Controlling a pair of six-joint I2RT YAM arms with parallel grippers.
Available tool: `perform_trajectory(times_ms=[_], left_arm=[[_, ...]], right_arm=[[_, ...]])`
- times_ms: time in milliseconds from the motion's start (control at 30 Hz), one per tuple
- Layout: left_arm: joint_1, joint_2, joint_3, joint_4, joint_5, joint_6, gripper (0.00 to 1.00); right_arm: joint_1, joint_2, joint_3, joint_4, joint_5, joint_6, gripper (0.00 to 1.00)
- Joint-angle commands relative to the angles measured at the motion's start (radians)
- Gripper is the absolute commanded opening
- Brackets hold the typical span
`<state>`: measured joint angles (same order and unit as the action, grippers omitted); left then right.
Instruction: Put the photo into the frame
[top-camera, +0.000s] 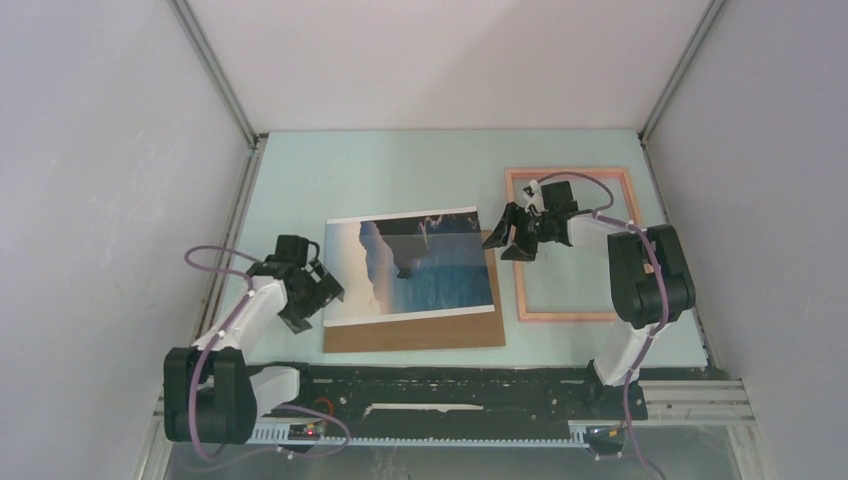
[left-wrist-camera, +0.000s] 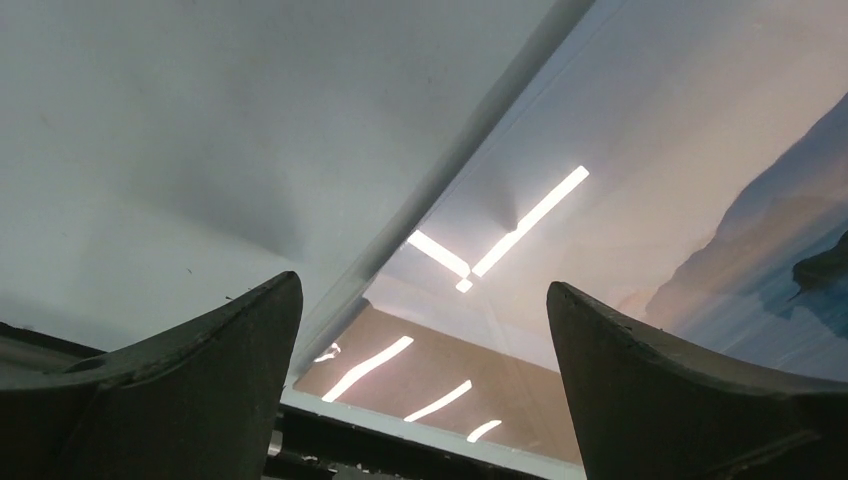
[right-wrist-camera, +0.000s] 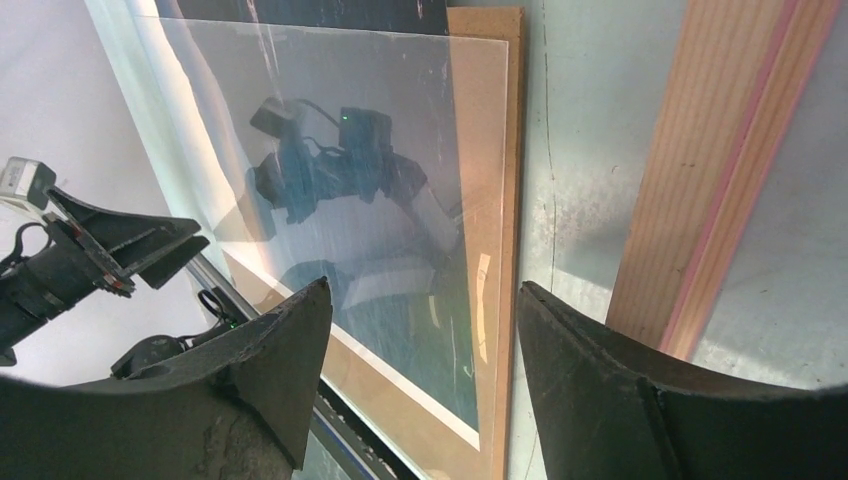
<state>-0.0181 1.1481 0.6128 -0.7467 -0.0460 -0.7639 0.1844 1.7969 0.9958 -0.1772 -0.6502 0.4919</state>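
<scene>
**Item: the photo (top-camera: 425, 265), flat on a brown cardboard sheet (top-camera: 415, 335), mid-table; not yet in the frame (top-camera: 570, 317).**

Seascape print, face up, white border showing along its far and near edges, seemingly under a glossy clear sheet (right-wrist-camera: 400, 120). The cardboard juts out at its near and right sides. The frame lies empty on the table (top-camera: 400, 170) just right of the cardboard, apart from it, likely parked to receive the print. The left gripper (top-camera: 312, 303) sits low at the print's left edge, jaws spread wide and empty, apparently placed to take that edge. The right gripper (top-camera: 508, 240) hovers between the cardboard and the frame's left rail, jaws parted with nothing between them. Judged stage: print awaiting pickup.
</scene>
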Motion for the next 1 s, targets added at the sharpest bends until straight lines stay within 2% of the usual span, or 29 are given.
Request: perform_trajectory(times_ms=[0,200,300,400,533,667,733,967], left_arm=[[-0.059,-0.059,-0.041,-0.037,0.01,-0.105,1.0],[-0.182,-0.035,0.016,-0.029,0.07,-0.162,1.0],[-0.199,-0.052,0.04,-0.052,0.068,-0.177,1.0],[-0.198,-0.091,0.029,-0.057,0.067,-0.184,1.0],[-0.176,-0.156,0.049,-0.143,-0.168,-0.168,1.0],[-0.069,-0.124,-0.003,-0.087,-0.129,-0.139,1.0],[-0.063,-0.094,-0.011,-0.057,-0.135,-0.127,1.0],[-0.076,-0.025,-0.04,0.002,-0.019,-0.119,1.0]], right_arm=[[-0.005,-0.044,0.002,-0.011,0.013,-0.024,0.76],[-0.006,-0.029,0.003,-0.016,0.026,-0.026,0.77],[-0.009,-0.031,0.003,-0.018,0.023,-0.027,0.76],[-0.011,-0.034,0.003,-0.018,0.02,-0.028,0.76],[-0.01,-0.031,0.003,-0.012,0.01,-0.025,0.76],[-0.008,-0.037,0.002,-0.011,0.007,-0.027,0.76],[-0.009,-0.039,0.003,-0.012,0.008,-0.029,0.76],[-0.01,-0.038,0.002,-0.009,0.004,-0.026,0.76]])
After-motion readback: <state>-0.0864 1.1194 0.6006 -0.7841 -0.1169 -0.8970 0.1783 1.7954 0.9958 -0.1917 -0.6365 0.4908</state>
